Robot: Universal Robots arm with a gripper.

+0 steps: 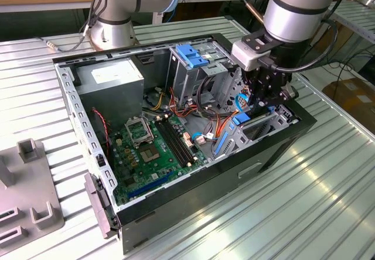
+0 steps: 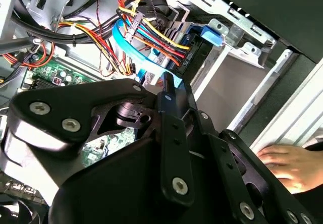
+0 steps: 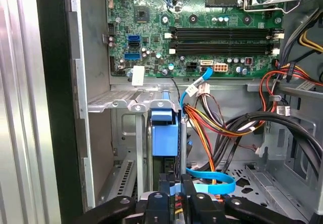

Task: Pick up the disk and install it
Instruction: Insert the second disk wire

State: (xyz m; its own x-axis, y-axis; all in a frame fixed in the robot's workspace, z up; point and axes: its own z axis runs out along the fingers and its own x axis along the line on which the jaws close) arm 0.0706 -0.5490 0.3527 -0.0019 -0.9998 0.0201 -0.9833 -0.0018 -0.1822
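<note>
1. The black multi-link gripper (image 3: 174, 196) sits low inside the open black desktop computer case (image 1: 275, 154), at the exterior view's right, over the drive bay; its jaws look drawn together on the disk, a flat drive in a bright blue plastic frame (image 3: 165, 135) standing on edge in the silver bay, though the contact itself is hidden.
2. The light-blue flat data cable (image 3: 212, 177) and the orange-and-yellow power wires (image 3: 202, 133) lie just beside the disk; they could snag or get pinched.
3. A tilted disk could jam against the bay rails.
4. A person's hand (image 2: 290, 163) rests near the case edge, close to the arm.
</note>
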